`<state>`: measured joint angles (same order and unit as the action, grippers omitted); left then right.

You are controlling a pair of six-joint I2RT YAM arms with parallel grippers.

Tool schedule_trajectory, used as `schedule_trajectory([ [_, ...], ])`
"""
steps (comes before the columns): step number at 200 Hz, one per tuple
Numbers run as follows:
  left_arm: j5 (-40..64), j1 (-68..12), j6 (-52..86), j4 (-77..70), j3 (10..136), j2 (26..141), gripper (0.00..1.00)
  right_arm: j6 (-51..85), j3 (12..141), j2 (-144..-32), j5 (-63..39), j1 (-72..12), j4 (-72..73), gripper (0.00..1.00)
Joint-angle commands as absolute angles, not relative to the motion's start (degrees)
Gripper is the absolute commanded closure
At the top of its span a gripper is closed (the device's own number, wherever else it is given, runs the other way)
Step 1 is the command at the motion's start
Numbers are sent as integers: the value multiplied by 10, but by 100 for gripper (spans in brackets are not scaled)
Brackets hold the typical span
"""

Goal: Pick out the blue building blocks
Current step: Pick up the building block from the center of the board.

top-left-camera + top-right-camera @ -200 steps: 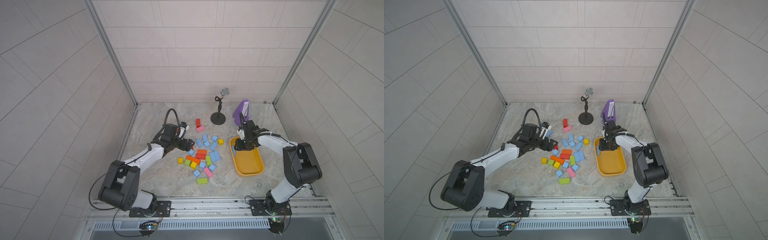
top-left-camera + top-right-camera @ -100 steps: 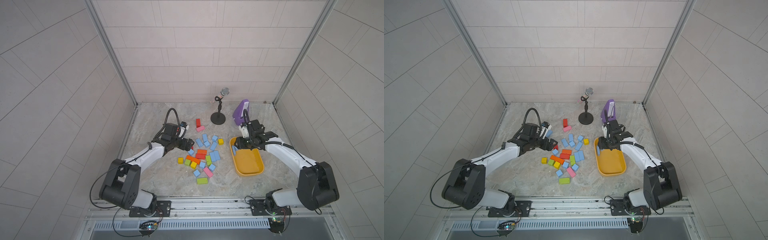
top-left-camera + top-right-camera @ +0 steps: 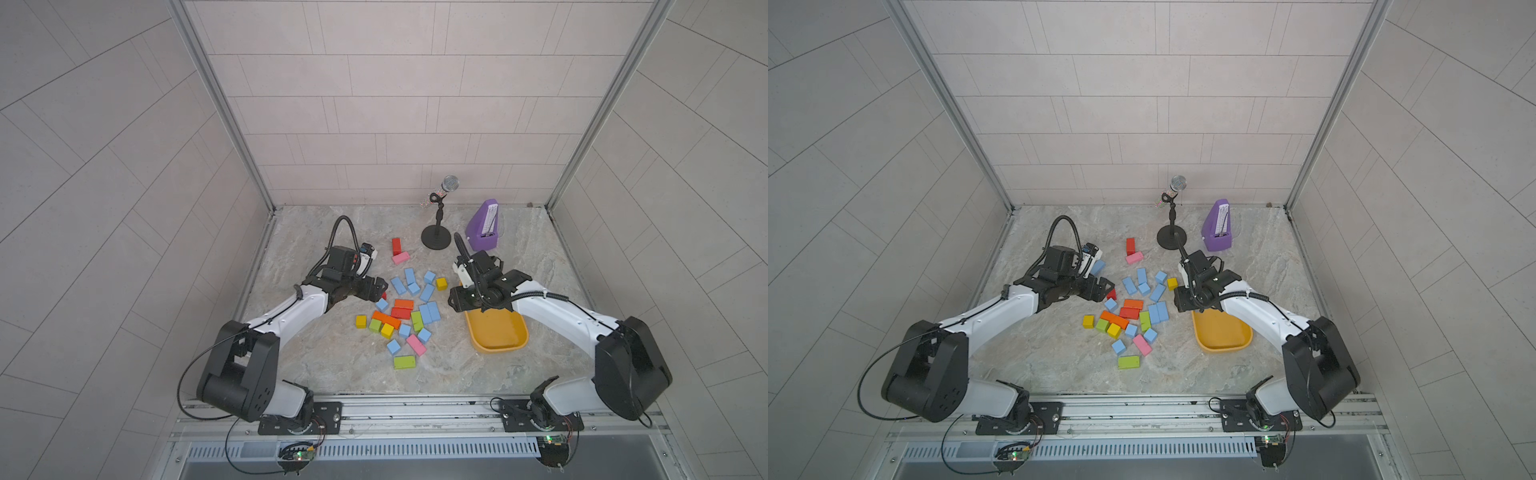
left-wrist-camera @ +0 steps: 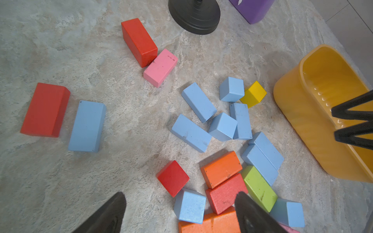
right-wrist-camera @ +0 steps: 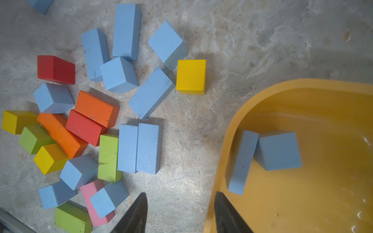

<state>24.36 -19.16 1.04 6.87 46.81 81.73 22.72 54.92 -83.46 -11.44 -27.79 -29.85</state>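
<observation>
blue blocks [image 5: 278, 151], 2 in yel. tray [image 5: 323, 105]

In both top views each arm is made of smooth white shells between bulky black joint housings. The left arm [image 3: 291, 309] is in the lower left of the frame and the right arm [image 3: 552, 313] in the lower right. A ribbed black hose [image 3: 344, 217] arches above the left arm's wrist, and a corrugated cable [image 3: 540, 294] lies along the right forearm. Thin black cables [image 3: 181, 374] loop out beside the shoulders. Black base plates [image 3: 299, 415] show screws and red wires, and below them are small boards [image 3: 297, 456] with green lights. The left pincer [image 4: 181, 213] and right pincer [image 5: 181, 215] have matte black, tapering fingers [image 4: 113, 213].
</observation>
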Motion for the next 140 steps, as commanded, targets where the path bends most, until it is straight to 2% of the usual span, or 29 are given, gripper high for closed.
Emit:
schedule_trajectory([
  [1, 241, -192, 3, 74, 481, 797, 11, 227, 572, -865, -81, -276, -312, 44],
  [63, 200, -193, -15, 90, 489, 784, 8, 221, 597, -877, -57, -275, -342, 44],
  [105, 132, -184, 2, 90, 494, 777, 6, 203, 662, -861, -4, -308, -403, 43],
  [140, 92, -170, 2, 82, 493, 765, 3, 178, 724, -930, -4, -332, -396, 43],
])
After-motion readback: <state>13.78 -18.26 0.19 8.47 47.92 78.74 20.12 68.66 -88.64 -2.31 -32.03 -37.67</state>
